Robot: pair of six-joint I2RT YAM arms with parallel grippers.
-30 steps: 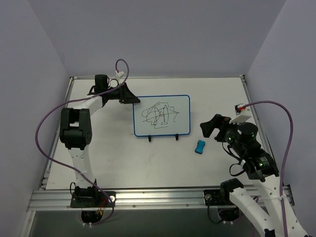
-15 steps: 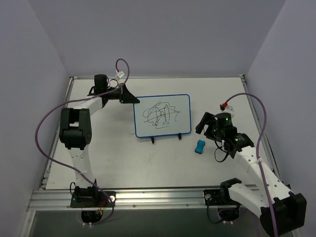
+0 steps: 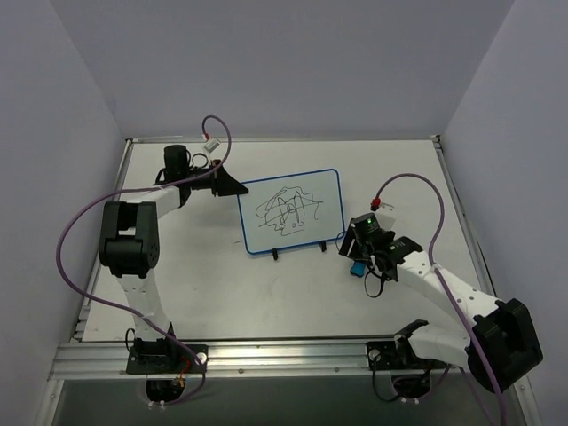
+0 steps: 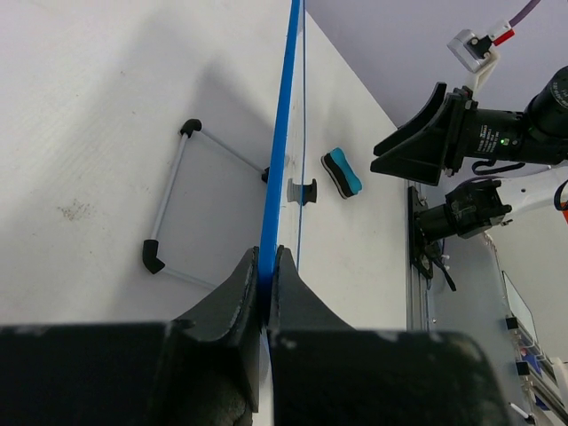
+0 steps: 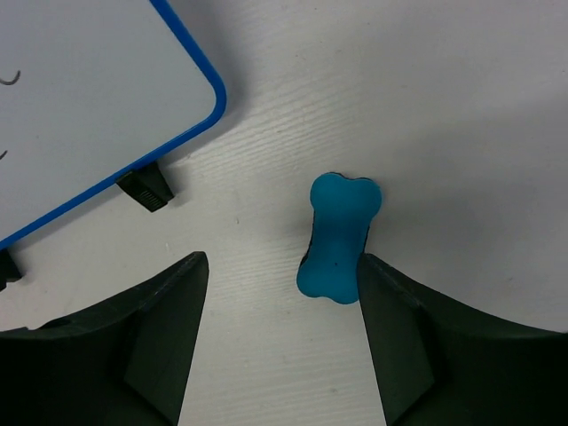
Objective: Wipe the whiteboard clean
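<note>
The whiteboard [image 3: 291, 213], white with a thin blue frame and black scribbles, stands on two small black feet mid-table. My left gripper [image 3: 240, 188] is shut on its upper left edge; in the left wrist view [image 4: 266, 266] the blue frame [image 4: 277, 160] runs edge-on between the fingers. A bright-blue bone-shaped eraser [image 5: 341, 235] lies on the table to the right of the board, also in the top view [image 3: 356, 267]. My right gripper [image 5: 282, 280] is open just above it, the eraser next to the right finger [image 5: 404, 311]. The board's corner [image 5: 115, 98] shows at upper left.
The board's wire stand [image 4: 173, 200] rests behind it on the white table [image 3: 204, 284]. Purple cables loop over both arms. Metal rails border the table [image 3: 266, 355], with lilac walls around.
My right arm has swung left and down, bringing its open gripper from right of the eraser to directly over it. The left gripper has shifted the board slightly, tilting it.
</note>
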